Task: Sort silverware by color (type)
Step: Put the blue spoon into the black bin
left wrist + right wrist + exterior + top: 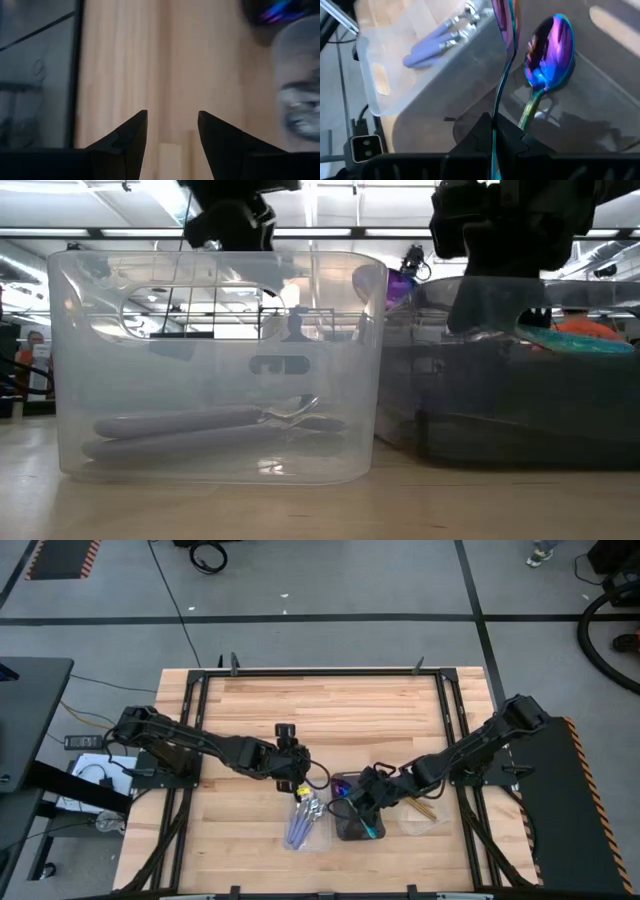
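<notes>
My right gripper (pixel 495 131) hangs over the dark tray (pixel 352 825) at the table's near middle, shut on an iridescent purple-blue spoon (pixel 504 30). A second iridescent spoon (pixel 547 50) lies inside that tray. To its left, a clear tray (pixel 300 838) holds lavender-handled silver pieces (pixel 200 430) lying flat on its floor. My left gripper (pixel 172 130) is open above bare wood just beyond the clear tray, with nothing between its fingers. My right gripper pinches the spoon's thin handle (pixel 496 117) between its two fingers, seen edge on. The fingers slant down from the table's right side and lie along the handle. The spoon's purple bowl end (pixel 400 285) points left from the fingers and shows above the trays' rims.
A third clear tray (pixel 432 823) with gold pieces stands right of the dark one, under my right arm. The three trays sit side by side near the table's front edge. Bare wood (pixel 340 710) spreads over the far half of the table.
</notes>
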### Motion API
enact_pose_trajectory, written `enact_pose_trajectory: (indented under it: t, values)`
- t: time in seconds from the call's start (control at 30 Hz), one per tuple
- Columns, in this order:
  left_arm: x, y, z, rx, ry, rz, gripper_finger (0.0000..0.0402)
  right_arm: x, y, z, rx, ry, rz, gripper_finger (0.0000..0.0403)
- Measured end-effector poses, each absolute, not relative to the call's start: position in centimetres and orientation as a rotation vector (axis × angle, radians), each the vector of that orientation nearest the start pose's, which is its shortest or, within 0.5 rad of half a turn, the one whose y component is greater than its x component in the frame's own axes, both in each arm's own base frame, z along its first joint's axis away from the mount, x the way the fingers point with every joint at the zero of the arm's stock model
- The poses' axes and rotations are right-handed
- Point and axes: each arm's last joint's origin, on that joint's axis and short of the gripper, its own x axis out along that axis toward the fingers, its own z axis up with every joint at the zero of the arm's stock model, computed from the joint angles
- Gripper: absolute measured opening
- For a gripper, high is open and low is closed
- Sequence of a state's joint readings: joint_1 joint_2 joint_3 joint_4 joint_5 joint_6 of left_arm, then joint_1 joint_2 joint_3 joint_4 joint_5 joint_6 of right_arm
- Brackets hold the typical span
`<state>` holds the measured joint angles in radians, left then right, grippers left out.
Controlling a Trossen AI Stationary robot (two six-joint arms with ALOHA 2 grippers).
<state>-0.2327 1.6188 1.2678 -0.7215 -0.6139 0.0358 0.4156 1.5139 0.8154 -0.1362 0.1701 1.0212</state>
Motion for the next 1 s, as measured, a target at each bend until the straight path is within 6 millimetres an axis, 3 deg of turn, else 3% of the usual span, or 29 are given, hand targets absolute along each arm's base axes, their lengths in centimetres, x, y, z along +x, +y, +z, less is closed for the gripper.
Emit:
enact_pose_trajectory:
  t: [0.13, 0.3, 1.0]
  values:
    - [32.4, -6.2, 24.7, 0.449, 0.959, 0.252, 0.0182, 27.4, 11.6, 18.0, 0.745, 0.849, -0.198, 0.0013]
    - [31.3, -5.9, 23.2, 0.427, 0.921, 0.25, 0.0182, 27.2, 11.5, 17.7, 0.769, 0.874, -0.229, 0.0014]
    - [21.0, -3.6, 21.8, 0.081, 0.364, 0.295, 0.0182, 27.1, 10.4, 17.2, 0.861, 0.938, -0.335, 0.0016]
